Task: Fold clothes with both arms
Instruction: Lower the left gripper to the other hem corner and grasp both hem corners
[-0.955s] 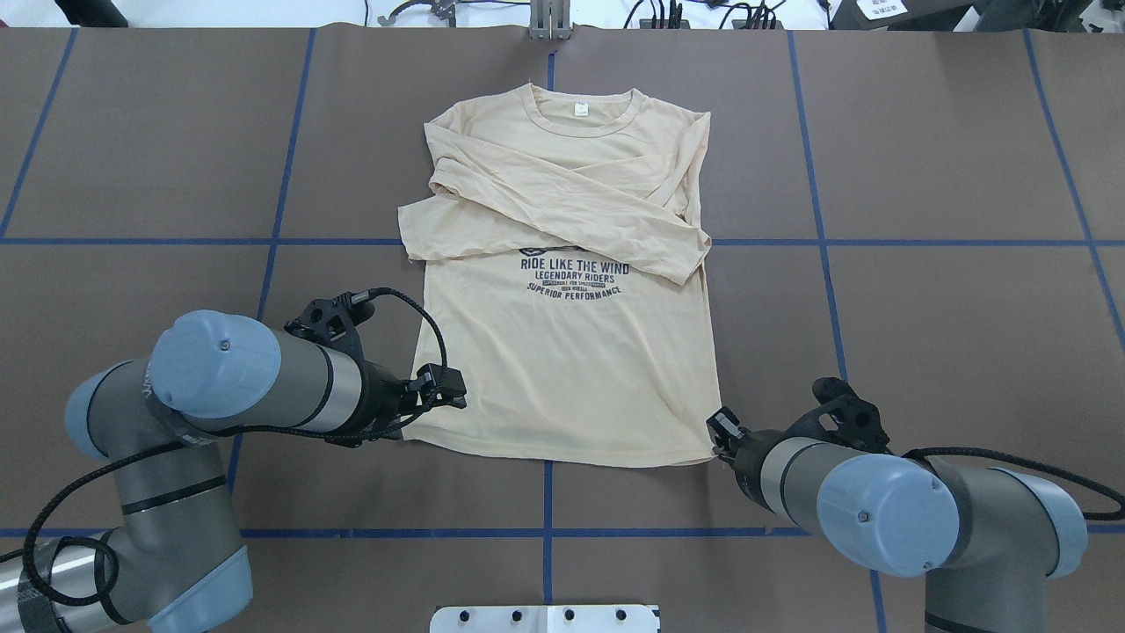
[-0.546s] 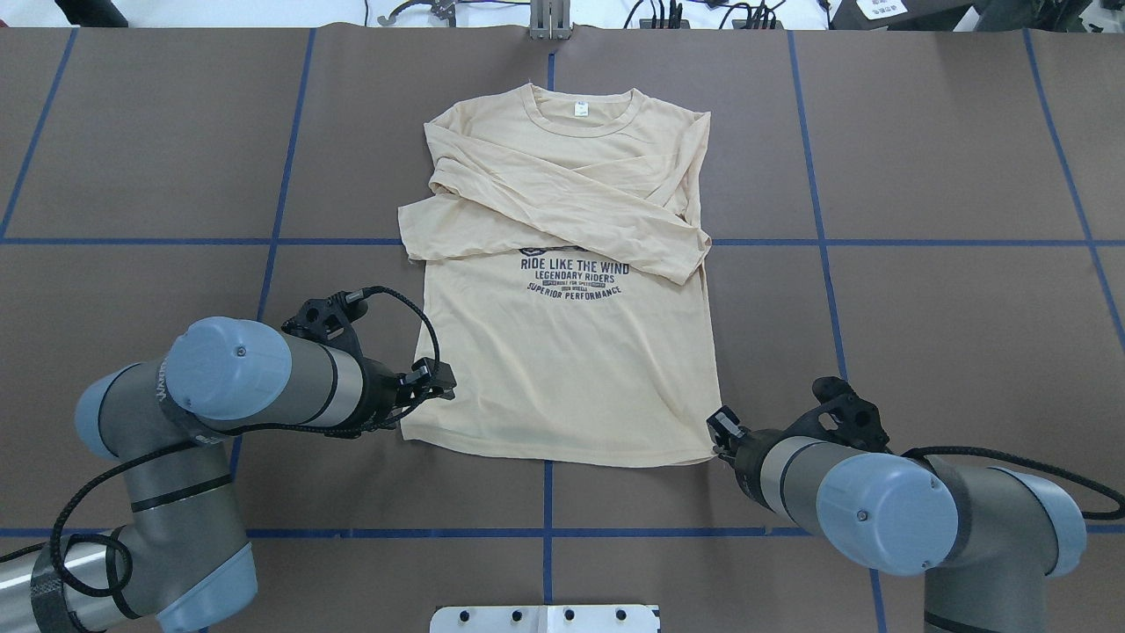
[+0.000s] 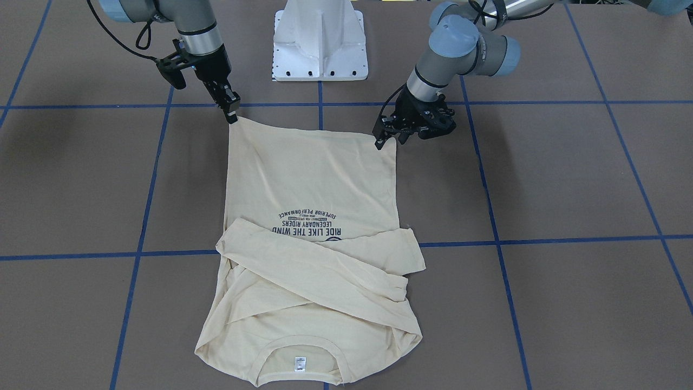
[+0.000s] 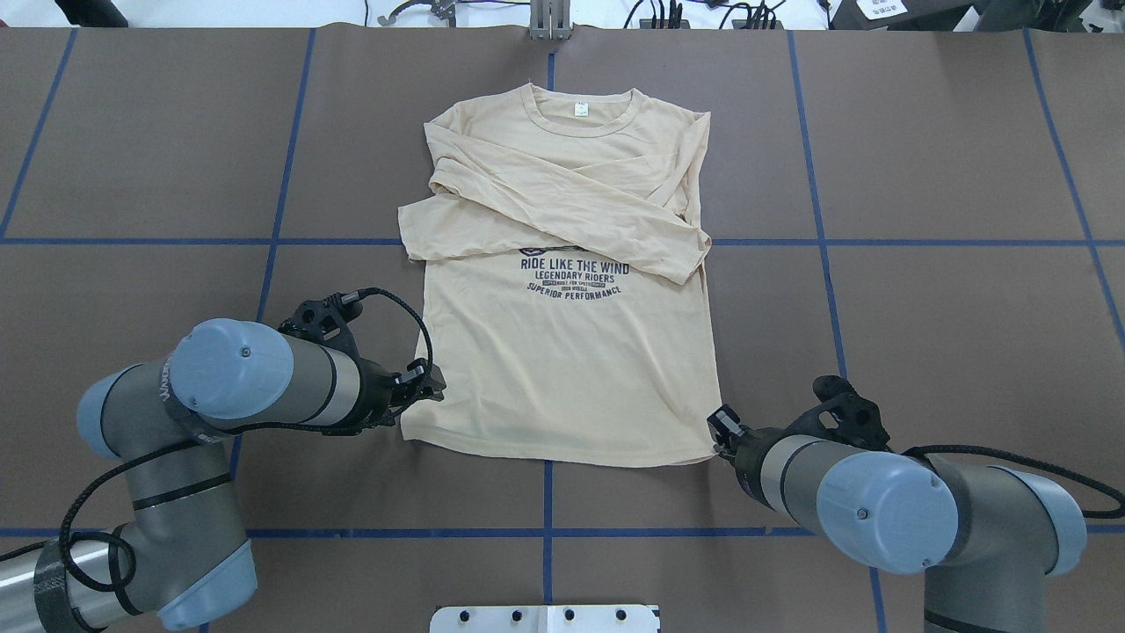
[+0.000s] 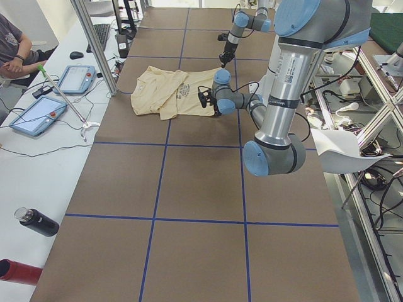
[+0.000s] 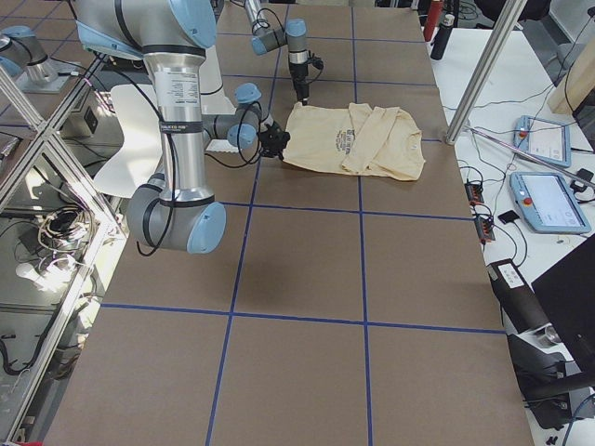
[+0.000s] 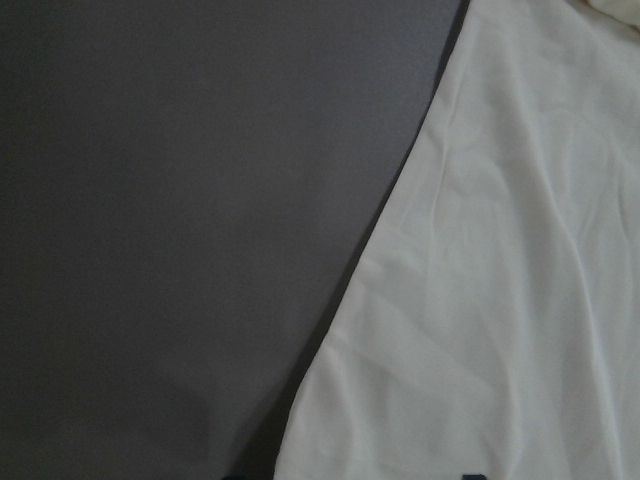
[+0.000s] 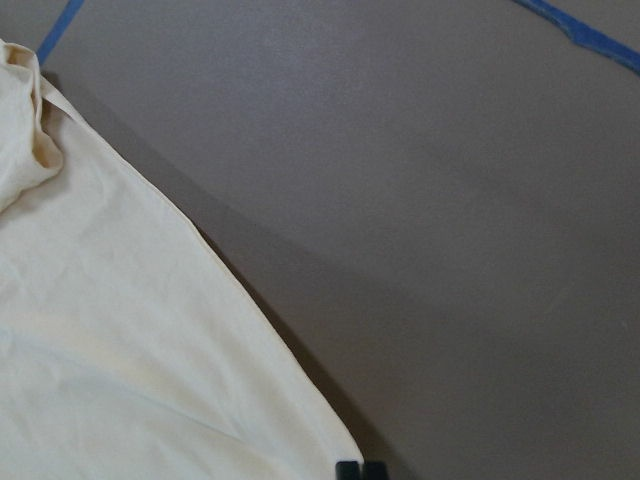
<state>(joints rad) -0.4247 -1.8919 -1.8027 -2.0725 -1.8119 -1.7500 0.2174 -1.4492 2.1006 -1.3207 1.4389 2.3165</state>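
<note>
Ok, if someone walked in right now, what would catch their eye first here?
The pale yellow T-shirt stands out first, lying flat in the middle of the brown table, its long sleeves crossed over the chest just above the navy print. Then the black grippers at the hem nearest the robot: the left gripper at one corner, the right gripper at the other.

We see the left arm (image 4: 316, 391) and right arm (image 4: 791, 470) as silver-grey tubes joined by rounded light blue joint caps (image 4: 230, 369), each with a small centre screw. Black braided cables (image 4: 407, 304) run to black wrist fittings (image 4: 321, 316); the white pedestal base (image 3: 320, 43) shows a row of dark bolts.
</note>
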